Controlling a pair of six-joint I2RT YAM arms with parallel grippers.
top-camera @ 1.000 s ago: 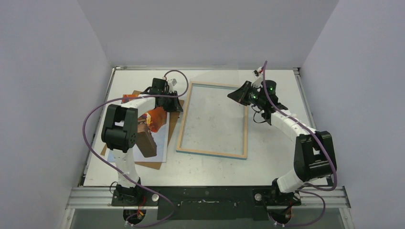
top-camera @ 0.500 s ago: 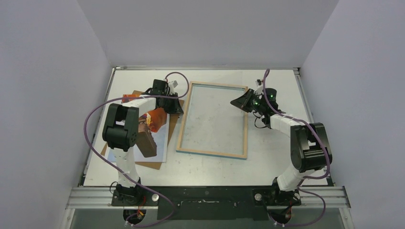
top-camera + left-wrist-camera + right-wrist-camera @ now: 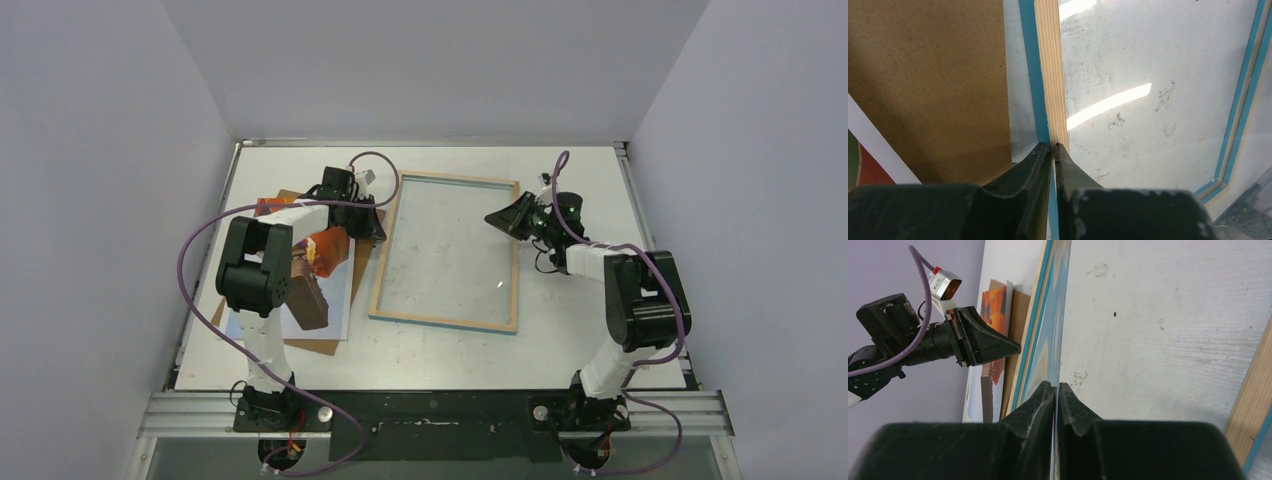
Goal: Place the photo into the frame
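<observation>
White table (image 3: pixel 580 330), grey walls all round. frame (image 3: pixel 445 322) flat mid-table, wood reverse up, clear pane partly in it. photo (image 3: pixel 338 285) lies left of frame on brown backing board (image 3: pixel 320 346), partly under left arm.

left gripper (image 3: pixel 1053 146): jaws at narrow slit, tips at frame's left rail. Pinch or bare contact, can't tell.

right gripper (image 3: pixel 1055 385): closed tight, tips inside opening near right rail, holding thin clear pane by its edge.

Likely step: lowering clear pane into frame. Work low and slow, no tilting rail, no riding onto board edge. Photo is thin paper; take it by exposed edge.
</observation>
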